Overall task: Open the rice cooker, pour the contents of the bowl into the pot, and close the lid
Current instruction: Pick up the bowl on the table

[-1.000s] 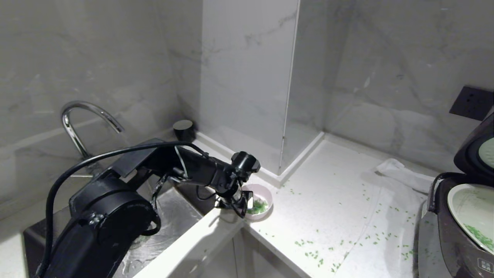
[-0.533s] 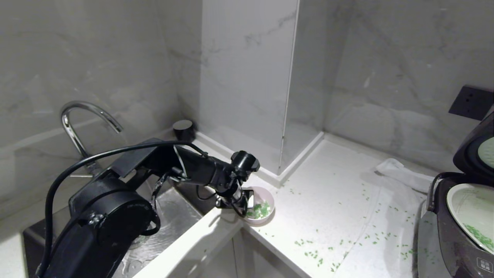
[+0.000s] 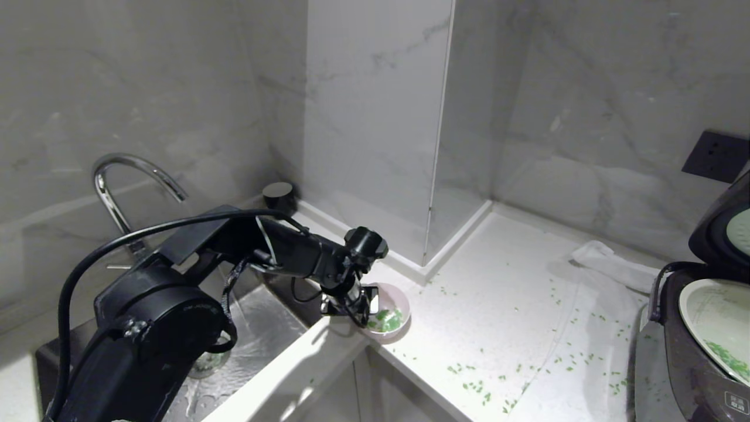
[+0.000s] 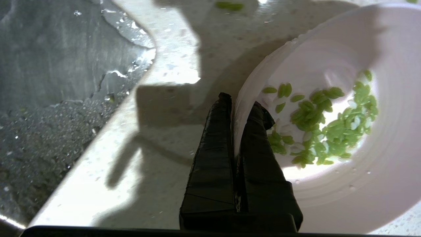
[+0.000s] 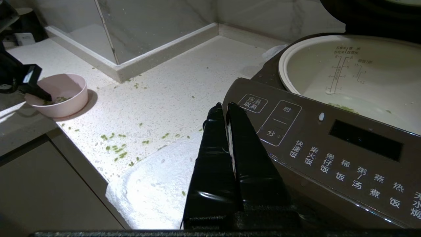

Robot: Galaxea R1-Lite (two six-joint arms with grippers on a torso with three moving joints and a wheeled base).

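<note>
I have the left pincer pinched onto the rim of the bowl, one finger inside and one outside the wall. The bowl sits at the near left corner of the white surface, just right of the steel sink, and it looks tipped a little toward the arm. The green bits lie piled in the bowl's bottom, mixed with a few pale grains. More green bits are scattered across the surface and over the white cloth further right. The rice cooker stands at the far right, well apart from the bowl, with its lid raised and the pot exposed, a few green bits at its bottom. My right pincer is pressed together and empty, hanging just in front of the cooker's button panel.
</note>
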